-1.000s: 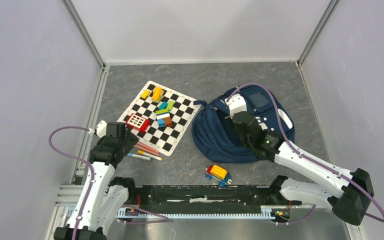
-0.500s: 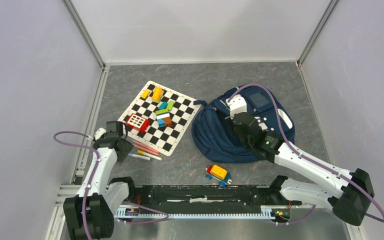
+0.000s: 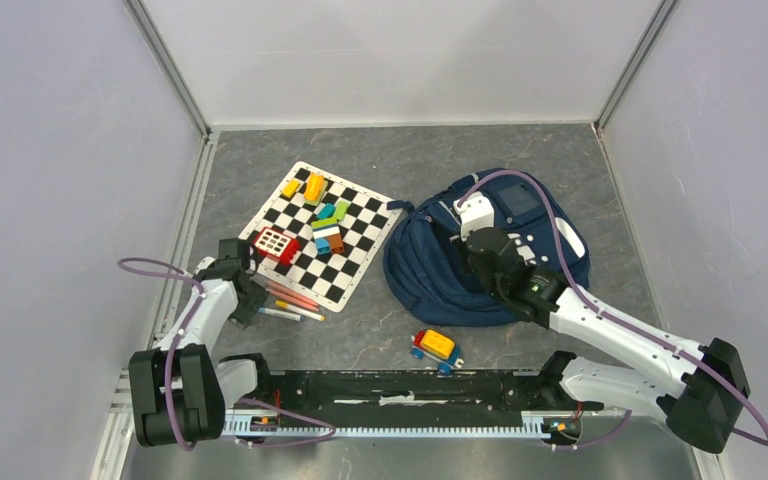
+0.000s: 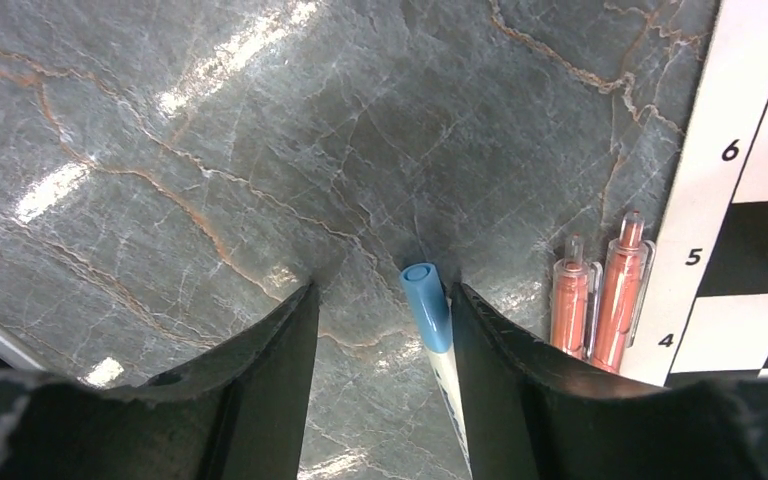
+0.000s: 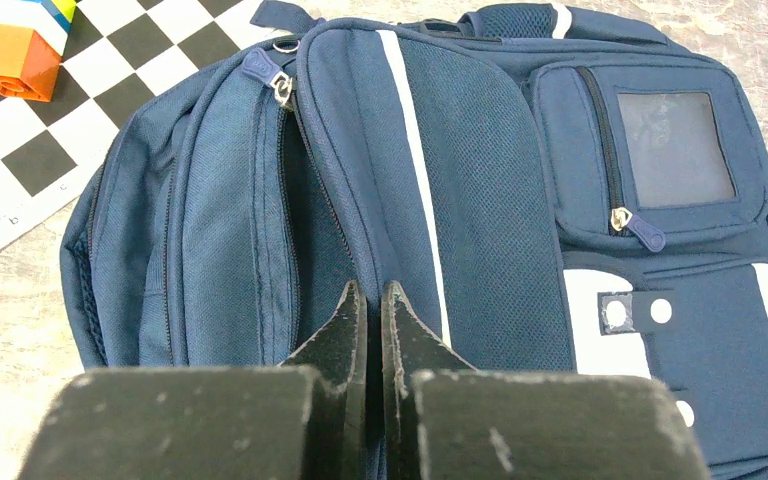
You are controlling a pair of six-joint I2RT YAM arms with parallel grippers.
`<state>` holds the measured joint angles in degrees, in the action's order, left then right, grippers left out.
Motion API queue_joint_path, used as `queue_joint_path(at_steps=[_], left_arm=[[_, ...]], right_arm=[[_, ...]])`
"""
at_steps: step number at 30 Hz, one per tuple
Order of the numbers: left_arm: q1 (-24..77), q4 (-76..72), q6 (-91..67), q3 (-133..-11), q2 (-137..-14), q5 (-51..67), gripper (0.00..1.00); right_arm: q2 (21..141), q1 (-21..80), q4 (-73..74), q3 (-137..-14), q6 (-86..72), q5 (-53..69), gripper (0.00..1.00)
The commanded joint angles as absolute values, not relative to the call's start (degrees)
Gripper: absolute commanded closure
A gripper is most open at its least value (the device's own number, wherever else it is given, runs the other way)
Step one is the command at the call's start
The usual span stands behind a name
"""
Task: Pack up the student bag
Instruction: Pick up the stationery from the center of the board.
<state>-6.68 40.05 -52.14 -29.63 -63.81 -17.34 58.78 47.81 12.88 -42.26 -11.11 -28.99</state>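
The student bag, navy with a pale stripe, lies on its back right of centre. My right gripper rests on it; in the right wrist view the student bag fills the frame, and that gripper is shut on the fabric edge of its gaping main compartment. My left gripper is low over the floor at the left. In the left wrist view it stands open around a blue-capped pen, which lies against the right finger; a gap remains on the other side.
Two orange pens lie just right of the blue-capped one, by the chessboard's edge. Several coloured blocks and a red window block sit on the board. A toy car stands near the front rail.
My left arm has dropped down and swung in over the pens, and its jaws have narrowed around the blue-capped pen. The right arm has barely shifted on the bag.
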Motion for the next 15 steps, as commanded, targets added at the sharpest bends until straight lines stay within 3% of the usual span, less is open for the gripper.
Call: queue_joint_path(at_steps=[1,4,8,15], left_arm=[[-7.0,36.5,-51.9,-29.7,-64.8,-17.2,0.48],[-7.0,36.3,-51.1,-29.1,-64.7,-17.2,0.64],[-7.0,34.4,-51.2,-26.7,-63.5,-16.3,0.67],[-7.0,35.0,-49.5,-27.7,-63.0,-15.8,0.85]], right_arm=[[57.1,47.2,10.6,-42.0,-11.4,-30.4,1.00],[57.2,47.2,10.5,-42.0,-11.6,-30.1,1.00],[57.2,47.2,10.5,-42.0,-11.6,-29.8,1.00],[56.5,47.2,10.7,-41.9,-11.6,-29.7,1.00]])
